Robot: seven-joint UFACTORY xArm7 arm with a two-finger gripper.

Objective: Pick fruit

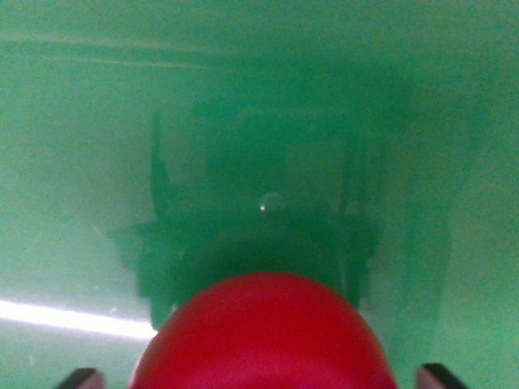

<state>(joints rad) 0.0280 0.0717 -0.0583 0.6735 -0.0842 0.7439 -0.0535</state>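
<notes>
The red fruit is right up close, sitting between my gripper tips. I think the gripper is still open around the red fruit, because there are gaps between the fingertips and its sides.

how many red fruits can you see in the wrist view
1: a red fruit at the bottom centre, between the two dark fingertips, over the glossy green surface. Others could lie outside this close view.
</notes>
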